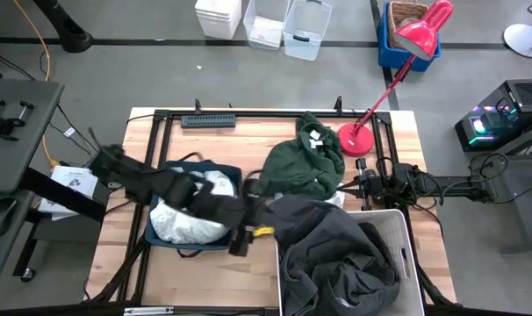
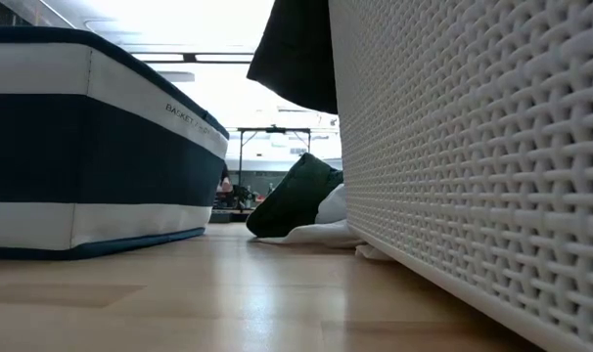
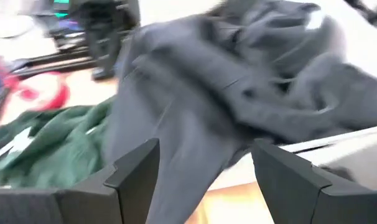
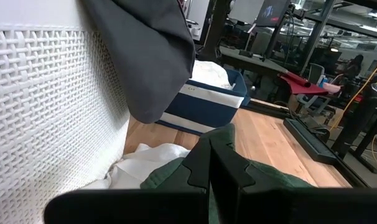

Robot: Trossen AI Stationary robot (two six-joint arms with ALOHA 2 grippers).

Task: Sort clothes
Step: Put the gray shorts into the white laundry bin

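My left gripper (image 3: 198, 180) spread, nothing between the fingers, hovering by the white plastic bin's (image 1: 405, 230) rim. Dark grey jacket (image 1: 336, 254) heaped in that bin, one fold spilling over, so probably just dropped. Green hoodie (image 1: 303, 167) waits on the table; right gripper (image 4: 210, 165) pressed together beside it.

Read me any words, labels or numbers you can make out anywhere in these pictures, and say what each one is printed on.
"BASKET": printed in dark letters on the upper white band of the navy fabric bin, low view; more small letters follow it, too small to read.
White tag on the dark green hoodie, high view: too small to read.
Sheet of paper at the table's left edge, high view: some print, too small to read.
Nothing else readable.
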